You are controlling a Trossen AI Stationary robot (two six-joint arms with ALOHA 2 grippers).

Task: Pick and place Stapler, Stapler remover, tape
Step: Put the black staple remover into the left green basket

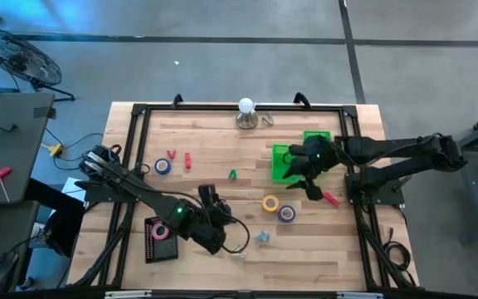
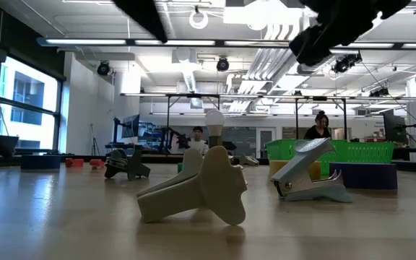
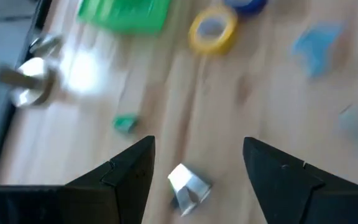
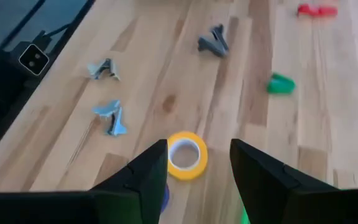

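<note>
Your right gripper has its fingers apart with nothing between them; in its wrist view the yellow tape roll lies on the wood just past the tips, flat on its side. From above, that right gripper hangs at the near edge of the green bin, with the yellow roll and a purple roll touching each other on the table just beyond it, and a small red piece beside them. Your left gripper is also spread, empty, over bare wood with a small pale metallic piece lying between the fingertips' lines but not gripped. From above, the left gripper sits mid-table toward the front, next to a black tray holding a pink roll. A blue roll lies far left near two small red pieces. A light-blue staple remover lies near the front; in the low view a staple remover stands jaws-down behind a beige one tipped on its side. The lamp stands at the back edge.
</note>
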